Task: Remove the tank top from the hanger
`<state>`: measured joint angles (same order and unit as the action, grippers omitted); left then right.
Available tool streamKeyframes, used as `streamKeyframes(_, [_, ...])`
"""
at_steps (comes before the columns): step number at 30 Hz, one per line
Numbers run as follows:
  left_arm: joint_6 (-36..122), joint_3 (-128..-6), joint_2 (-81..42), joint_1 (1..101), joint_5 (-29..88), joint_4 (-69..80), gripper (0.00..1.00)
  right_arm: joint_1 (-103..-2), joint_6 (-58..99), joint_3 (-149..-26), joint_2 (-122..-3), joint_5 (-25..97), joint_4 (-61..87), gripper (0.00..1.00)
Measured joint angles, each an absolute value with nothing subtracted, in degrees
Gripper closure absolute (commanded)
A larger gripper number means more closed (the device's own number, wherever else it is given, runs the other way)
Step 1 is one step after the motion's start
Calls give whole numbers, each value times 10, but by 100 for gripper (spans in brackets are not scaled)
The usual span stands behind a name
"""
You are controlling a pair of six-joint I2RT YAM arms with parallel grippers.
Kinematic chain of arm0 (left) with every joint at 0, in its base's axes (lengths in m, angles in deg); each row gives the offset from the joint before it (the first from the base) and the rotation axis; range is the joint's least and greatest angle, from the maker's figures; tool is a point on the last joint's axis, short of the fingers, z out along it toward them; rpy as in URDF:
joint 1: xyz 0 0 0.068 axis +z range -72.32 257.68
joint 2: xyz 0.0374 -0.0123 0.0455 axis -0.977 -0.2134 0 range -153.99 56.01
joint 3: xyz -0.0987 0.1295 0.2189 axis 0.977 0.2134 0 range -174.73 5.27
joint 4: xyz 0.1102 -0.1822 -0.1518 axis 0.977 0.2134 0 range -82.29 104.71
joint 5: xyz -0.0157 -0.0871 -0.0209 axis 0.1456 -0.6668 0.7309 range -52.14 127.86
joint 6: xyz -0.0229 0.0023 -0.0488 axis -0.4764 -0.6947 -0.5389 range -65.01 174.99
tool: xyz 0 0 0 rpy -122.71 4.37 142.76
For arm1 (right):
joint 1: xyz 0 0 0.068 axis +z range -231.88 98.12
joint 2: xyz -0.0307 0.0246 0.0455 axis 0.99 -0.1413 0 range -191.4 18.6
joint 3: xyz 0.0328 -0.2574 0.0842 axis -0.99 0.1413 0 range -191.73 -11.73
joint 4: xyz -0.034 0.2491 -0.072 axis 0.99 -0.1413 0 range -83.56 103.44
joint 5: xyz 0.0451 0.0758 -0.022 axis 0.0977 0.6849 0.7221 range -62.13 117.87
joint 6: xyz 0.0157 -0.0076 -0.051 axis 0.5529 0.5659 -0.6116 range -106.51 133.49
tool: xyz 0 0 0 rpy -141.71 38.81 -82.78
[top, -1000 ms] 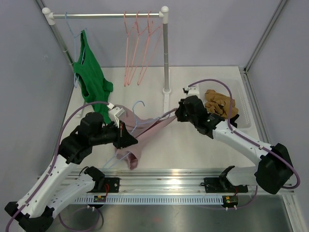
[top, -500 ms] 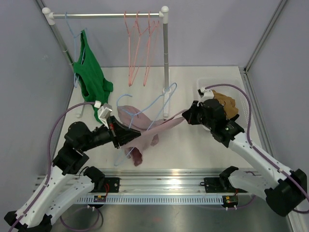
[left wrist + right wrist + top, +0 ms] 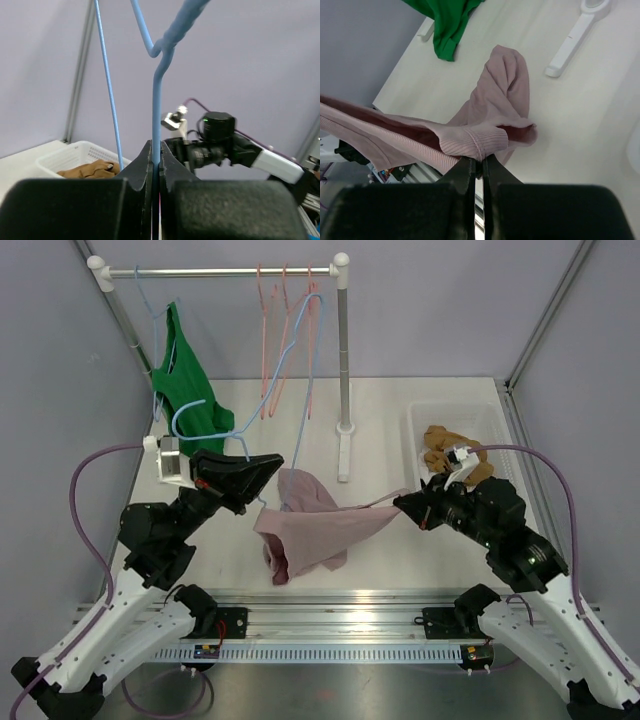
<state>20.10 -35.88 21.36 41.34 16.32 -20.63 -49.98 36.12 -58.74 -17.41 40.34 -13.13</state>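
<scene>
Lilac walls close in a white table [image 3: 420, 550]. Nearest, the left gripper [image 3: 262, 468] is clamped on the wire of a blue hanger [image 3: 156, 110], its jaws pressed together around it, and the hanger stands up from them, tilted toward the rack. The right gripper [image 3: 408, 504] is pinched tight on a ribbed edge of the pink tank top [image 3: 312, 532]. The top stretches from that grip across to just beside the left gripper, and its middle sags to the table between the arms. Whether it is caught on the hanger I cannot tell. Farther right, a white bin [image 3: 450, 407] holds a brown cloth [image 3: 455, 452]. At the back, the rack [image 3: 220, 272] carries a green top [image 3: 185, 385] and bare pink hangers [image 3: 268, 350].
</scene>
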Motion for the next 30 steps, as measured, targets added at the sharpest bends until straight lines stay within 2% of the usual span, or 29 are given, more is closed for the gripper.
streamKeyframes(5, [231, -372, 208, 408, 235, -142, 100, -500, 346, -639, -141, 368, -203, 100])
streamKeyframes(11, [255, -367, 303, 406, 387, -22, 100, -501, 336, -685, -111, 346, -236, 100])
streamKeyframes(15, [259, -342, 374, 406, 465, -21, 100, -501, 333, -683, -118, 371, -237, 100])
streamKeyframes(20, [267, -302, 391, 406, 494, -36, 100, -501, 333, -665, -164, 394, -238, 100])
streamKeyframes(22, [268, -298, 388, 406, 505, -16, 100, -501, 333, -657, -179, 393, -239, 94])
streamKeyframes(25, [271, -326, 369, 406, 524, 45, 100, -501, 334, -650, -188, 389, -242, 71])
streamKeyframes(28, [270, -396, 324, 406, 549, 135, 100, -501, 332, -644, -194, 396, -240, 56])
streamKeyframes(30, [269, -448, 291, 406, 567, 195, 100, -501, 337, -639, -200, 403, -236, 20])
